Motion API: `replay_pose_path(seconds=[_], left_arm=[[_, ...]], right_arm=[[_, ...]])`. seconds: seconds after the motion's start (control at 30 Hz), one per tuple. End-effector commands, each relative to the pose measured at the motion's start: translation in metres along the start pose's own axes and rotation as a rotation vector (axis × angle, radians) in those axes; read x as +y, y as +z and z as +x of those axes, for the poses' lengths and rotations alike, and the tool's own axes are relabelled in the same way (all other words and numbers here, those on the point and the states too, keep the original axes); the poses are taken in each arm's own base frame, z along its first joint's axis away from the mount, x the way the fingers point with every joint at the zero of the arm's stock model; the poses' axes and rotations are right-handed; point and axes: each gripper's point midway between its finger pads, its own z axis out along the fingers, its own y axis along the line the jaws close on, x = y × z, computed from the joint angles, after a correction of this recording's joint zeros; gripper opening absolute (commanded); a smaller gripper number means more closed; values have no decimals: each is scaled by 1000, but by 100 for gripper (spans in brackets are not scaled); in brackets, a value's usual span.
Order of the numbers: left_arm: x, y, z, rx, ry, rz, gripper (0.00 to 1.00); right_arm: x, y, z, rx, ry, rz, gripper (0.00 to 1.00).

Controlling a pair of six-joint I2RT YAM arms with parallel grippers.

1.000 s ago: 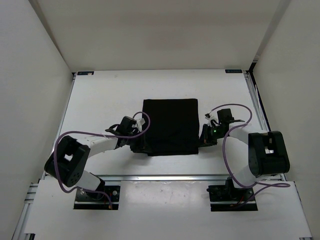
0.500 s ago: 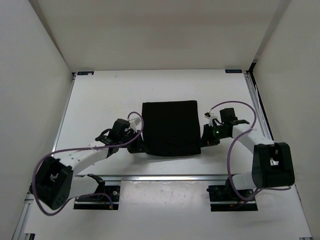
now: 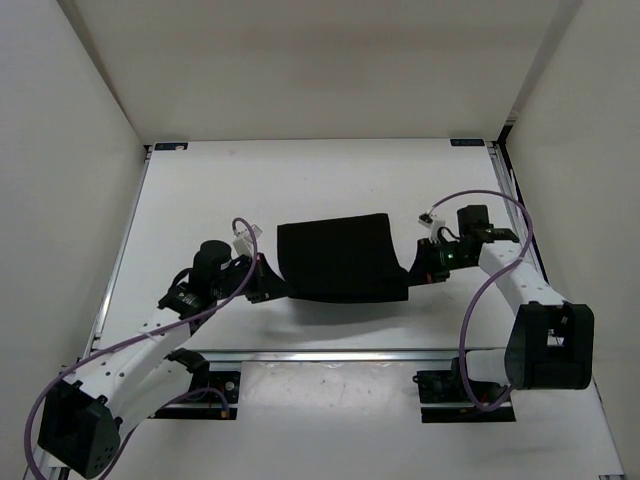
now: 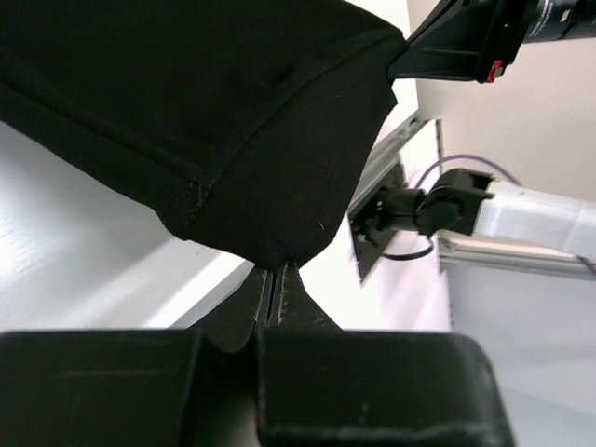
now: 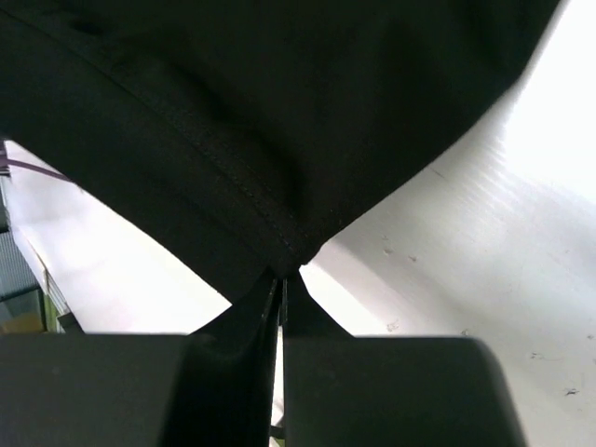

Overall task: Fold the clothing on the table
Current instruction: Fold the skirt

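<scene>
So compared with a second back, the white tabletop looks the same but the black clothing doesn't. It was lying flat as a neat square around the middle. Now its near edge is pulled up off the surface, so it looks shorter front to back and bows like a sagging band, still about mid-tabletop. Left arm has swung its elbow back toward the near left and raised its hand, reaching in at the fabric from the left. Right arm has its elbow further out to the right and comes in from that side. Left hand is now pinched tight on the near-left corner, fabric bunching right at the tips. Right hand stays clamped together on the near-right corner, same look
</scene>
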Motion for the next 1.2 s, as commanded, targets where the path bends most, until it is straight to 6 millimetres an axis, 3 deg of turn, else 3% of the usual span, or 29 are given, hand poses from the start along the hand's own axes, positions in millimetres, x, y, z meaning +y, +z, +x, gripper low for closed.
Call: replay_pose_path(seconds=[0.0, 0.27, 0.5, 0.73, 1.0, 1.03, 1.07, 1.17], left_arm=[[-14, -6, -15, -34, -21, 61, 0], [-28, -4, -55, -103, -78, 96, 0], [-26, 4, -89, -164, -128, 92, 0], [-26, 19, -120, -187, -148, 80, 0], [3, 41, -149, -198, -242, 31, 0], [10, 45, -151, -202, -247, 26, 0], [12, 46, -155, -206, -263, 32, 1], [31, 56, -161, -219, -294, 1, 23]], right_arm=[[13, -15, -18, -43, -68, -27, 1], [31, -24, -66, -104, -63, -112, 0], [17, -18, -93, -110, 15, -142, 1], [4, -9, -137, -110, 26, -170, 0], [-29, 11, -185, -110, 121, -209, 0], [-36, 19, -185, -100, 133, -213, 5], [-38, 19, -193, -111, 157, -216, 26], [-43, 23, -210, -135, 156, -223, 71]])
